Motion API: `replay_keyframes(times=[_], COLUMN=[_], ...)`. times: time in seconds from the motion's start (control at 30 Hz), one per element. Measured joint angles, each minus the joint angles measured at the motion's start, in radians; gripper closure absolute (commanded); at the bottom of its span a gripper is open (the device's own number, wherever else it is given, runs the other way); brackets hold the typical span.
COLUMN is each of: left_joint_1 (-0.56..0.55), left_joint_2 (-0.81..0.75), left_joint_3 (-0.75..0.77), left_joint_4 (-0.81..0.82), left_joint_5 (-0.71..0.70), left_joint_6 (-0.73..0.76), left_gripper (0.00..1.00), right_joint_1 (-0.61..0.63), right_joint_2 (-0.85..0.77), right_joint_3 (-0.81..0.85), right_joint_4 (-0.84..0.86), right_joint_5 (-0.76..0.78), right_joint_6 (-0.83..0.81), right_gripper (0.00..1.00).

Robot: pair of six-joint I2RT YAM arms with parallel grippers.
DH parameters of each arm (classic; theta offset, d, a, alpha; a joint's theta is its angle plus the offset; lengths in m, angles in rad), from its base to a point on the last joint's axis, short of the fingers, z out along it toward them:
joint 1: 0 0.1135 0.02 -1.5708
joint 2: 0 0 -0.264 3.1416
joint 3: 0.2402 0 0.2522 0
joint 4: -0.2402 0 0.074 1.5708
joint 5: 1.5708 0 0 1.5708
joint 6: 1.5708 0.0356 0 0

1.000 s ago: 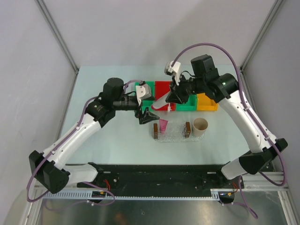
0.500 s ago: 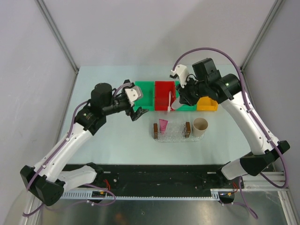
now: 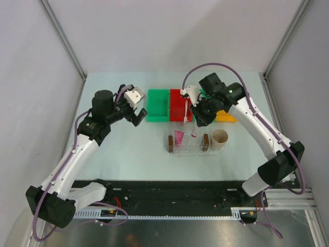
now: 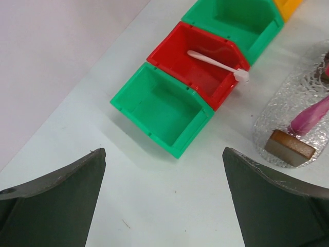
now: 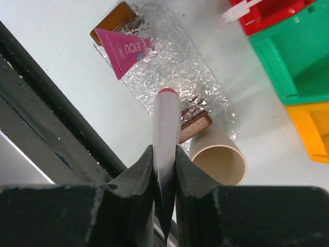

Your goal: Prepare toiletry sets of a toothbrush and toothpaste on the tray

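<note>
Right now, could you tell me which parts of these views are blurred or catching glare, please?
Right wrist: the held tube is soft and washed out near the lens; the tray glints. Left wrist: the fingers are out of focus, the red bin sharp. Top view: evenly lit, soft shadows.

I count four open plastic bins: one green bin, a second green bin, one red bin and one yellow bin. One slim white toothbrush. Two tubes: one flat magenta-pink toothpaste tube and one pale, red-tipped tube. One clear bumpy oblong tray with two brown block handles. One beige round cup.
</note>
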Motion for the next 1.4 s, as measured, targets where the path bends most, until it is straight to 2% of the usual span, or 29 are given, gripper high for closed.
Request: replay_keyframes(times=[0.33, 1.4], left_joint_1=[0.040, 0.071], left_joint_2=[0.000, 0.002], left_joint_3=[-0.016, -0.049], left_joint_4=[-0.001, -0.003], left_joint_5=[-0.004, 0.005], left_joint_6=[-0.014, -0.014], left_gripper=[0.00, 0.00], right_joint_1=[0.029, 0.111], right_joint_2=[0.036, 0.097], right_joint_3=[-0.068, -0.077], right_joint_4=[0.043, 0.089], right_joint_5=[-0.013, 0.028], right_joint_6=[0.010, 0.014], right_gripper=[1.00, 1.00])
